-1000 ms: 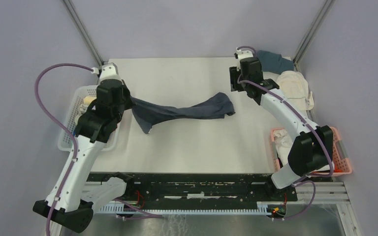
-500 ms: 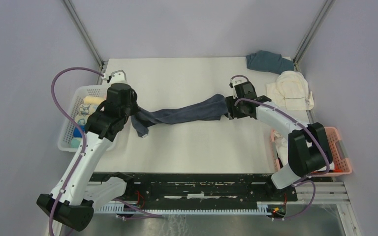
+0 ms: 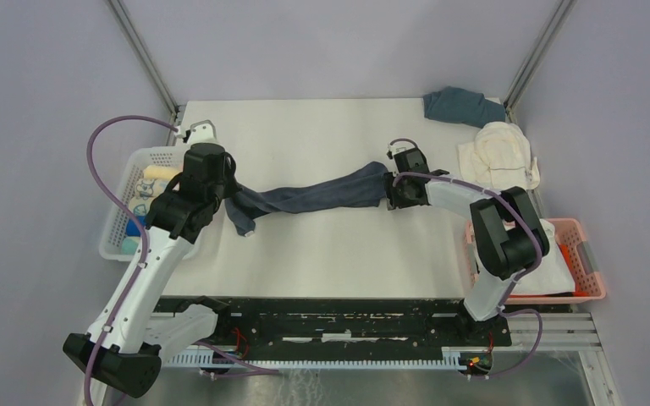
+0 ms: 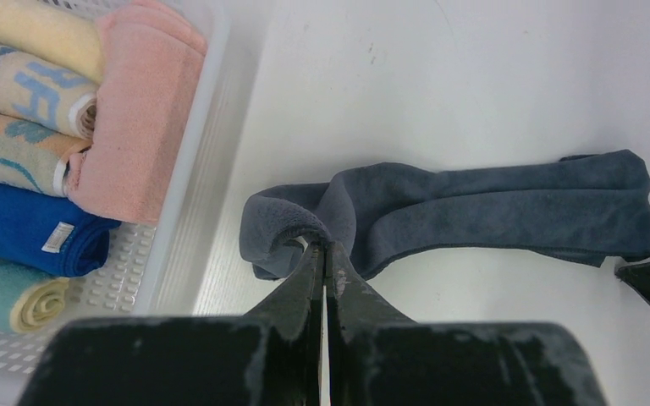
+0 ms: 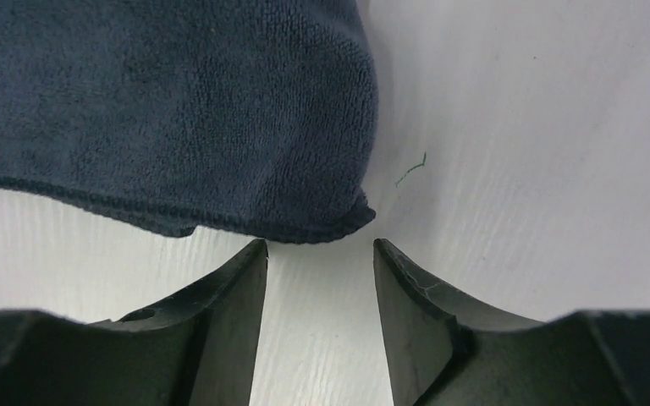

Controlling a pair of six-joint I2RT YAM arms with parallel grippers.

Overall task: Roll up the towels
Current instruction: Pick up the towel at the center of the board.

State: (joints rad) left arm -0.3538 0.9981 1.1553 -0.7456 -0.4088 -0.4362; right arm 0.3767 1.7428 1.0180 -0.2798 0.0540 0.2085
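Several rolled towels point(image 4: 135, 110) lie side by side in the white lattice basket point(image 3: 117, 241) at the left of the top view. The bright blue one point(image 4: 17, 224) carries a small white tag point(image 4: 55, 238) whose print is too small to read, and a cream one above it shows blue letter-like shapes I cannot make out. Just right of the basket, the left gripper point(image 4: 322, 248) has its jaws pressed almost together, pinching a raised fold at the left end of the dark navy towel point(image 3: 322, 193). In the top view the wrist hides these fingertips. The navy towel stretches as a bunched, rope-like band across the middle of the table point(image 3: 322, 254), from centre left to centre right. At its right end the right gripper point(image 5: 320, 251) is low over the table with its jaws moderately apart and nothing between them. The towel's hemmed corner lies just ahead of the gap, and whether it touches a fingertip cannot be told. A tiny green thread point(image 5: 410, 169) lies on the table beside that corner. At upper right a crumpled slate blue towel point(image 3: 461, 106) and a cream towel point(image 3: 499, 152) lie near each other. At lower right the right arm covers part of the pink basket point(image 3: 591, 271), where a white towel point(image 3: 550, 269) shows.
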